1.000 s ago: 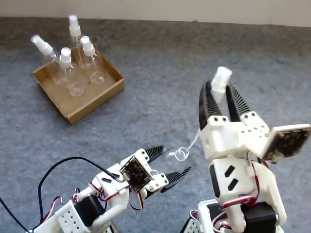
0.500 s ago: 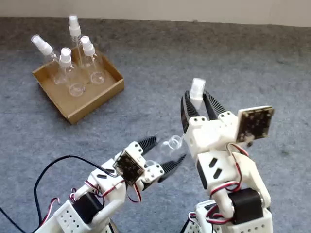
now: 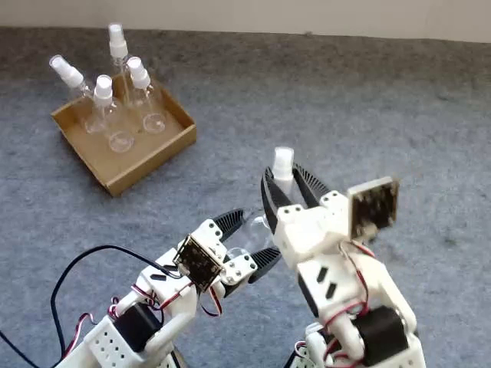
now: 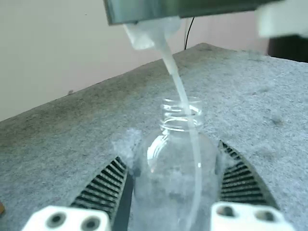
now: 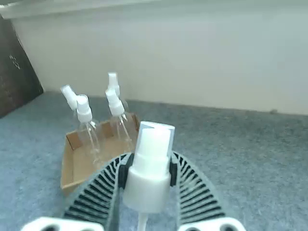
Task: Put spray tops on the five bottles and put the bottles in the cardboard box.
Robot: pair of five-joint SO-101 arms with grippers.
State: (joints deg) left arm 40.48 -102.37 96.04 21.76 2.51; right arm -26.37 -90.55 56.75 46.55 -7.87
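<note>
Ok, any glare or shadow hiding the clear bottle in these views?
Left wrist view: the clear bottle catches bright glints at its neck, yet its outline reads against the grey table. High view: soft even light, no hard shadows around the left gripper. Right wrist view: the spray top is evenly lit, without glare.

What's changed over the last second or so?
The right gripper, jaws shut on the spray top, swung left and closer to the left gripper, whose jaws hold the open bottle; the top's tube runs into its neck. The four capped bottles in the cardboard box stayed put.
</note>
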